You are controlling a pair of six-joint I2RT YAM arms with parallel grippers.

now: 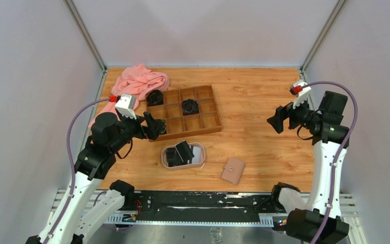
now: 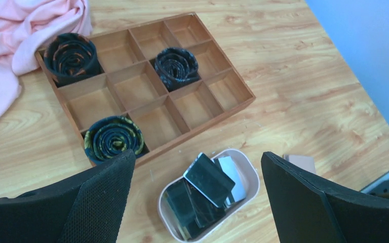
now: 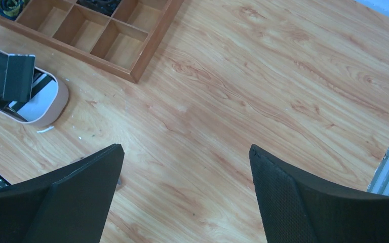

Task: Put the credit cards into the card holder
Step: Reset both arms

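I judge the credit cards (image 2: pixel 208 177), askew in the tray (image 2: pixel 254 178) at 6 o'clock of the box (image 2: pixel 137 91), light, stiff and slick, best pinched by a raised edge; the left end effector (image 1: pixel 156 126) and right end effector (image 1: pixel 277 121) stand wide, empty.

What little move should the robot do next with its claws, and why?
Probably lower the left claw toward the black card leaning on top in the oval tray. That claw and the right claw are open and empty, the cards lie in the tray, and the card holder lies shut beside it, so picking up a card likely comes first.
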